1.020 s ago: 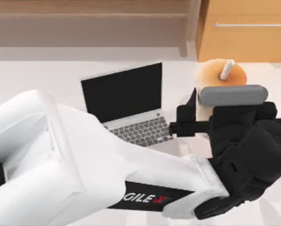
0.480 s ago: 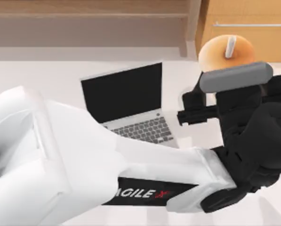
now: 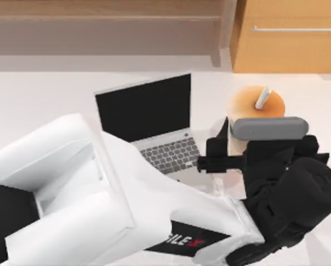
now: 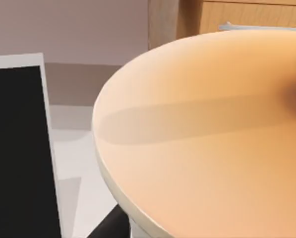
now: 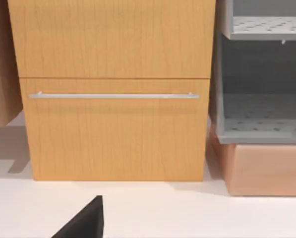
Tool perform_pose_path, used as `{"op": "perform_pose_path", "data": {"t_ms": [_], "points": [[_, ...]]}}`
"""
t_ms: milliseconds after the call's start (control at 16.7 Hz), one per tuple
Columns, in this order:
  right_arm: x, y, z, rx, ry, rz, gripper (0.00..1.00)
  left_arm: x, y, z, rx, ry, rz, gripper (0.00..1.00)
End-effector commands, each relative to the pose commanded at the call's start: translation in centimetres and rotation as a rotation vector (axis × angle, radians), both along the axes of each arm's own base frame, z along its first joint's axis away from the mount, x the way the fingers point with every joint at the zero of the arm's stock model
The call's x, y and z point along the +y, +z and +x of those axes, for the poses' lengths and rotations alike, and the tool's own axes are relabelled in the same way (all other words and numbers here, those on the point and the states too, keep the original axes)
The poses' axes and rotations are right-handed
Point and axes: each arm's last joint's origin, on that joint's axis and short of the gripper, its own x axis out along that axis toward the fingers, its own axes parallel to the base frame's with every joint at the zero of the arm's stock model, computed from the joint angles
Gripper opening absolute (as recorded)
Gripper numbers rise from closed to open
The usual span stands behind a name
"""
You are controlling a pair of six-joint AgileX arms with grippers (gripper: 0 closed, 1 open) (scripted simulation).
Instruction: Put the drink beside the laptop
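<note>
You're holding the drink (image 3: 253, 113) with your left gripper (image 3: 227, 148), fingers closed around the cup's side below the orange lid; it's sitting upright just right of the laptop (image 3: 154, 124), near the keyboard's right edge. Your right arm is parked, facing the wooden drawers (image 5: 115, 89)

Left gripper (image 3: 227, 145) (clamped) — right of centre

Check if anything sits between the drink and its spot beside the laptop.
Nothing visible does. The left claw carries the drink just right of the laptop, and the bare table strip between them holds nothing.
</note>
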Motion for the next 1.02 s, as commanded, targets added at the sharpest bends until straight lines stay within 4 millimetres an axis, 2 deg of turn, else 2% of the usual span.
{"op": "perform_pose_path", "data": {"t_ms": [60,300,1020], "points": [[0.0,0.0,0.0,0.0,0.0,0.0,1.0,0.13,-0.65,-0.1,0.01,-0.004,0.025,0.0],[0.0,0.0,0.0,0.0,0.0,0.0,1.0,0.16,-0.8,-0.13,0.013,-0.005,0.03,0.0],[0.0,0.0,0.0,0.0,0.0,0.0,1.0,0.16,-0.8,-0.13,0.013,-0.005,0.03,0.9]]}}
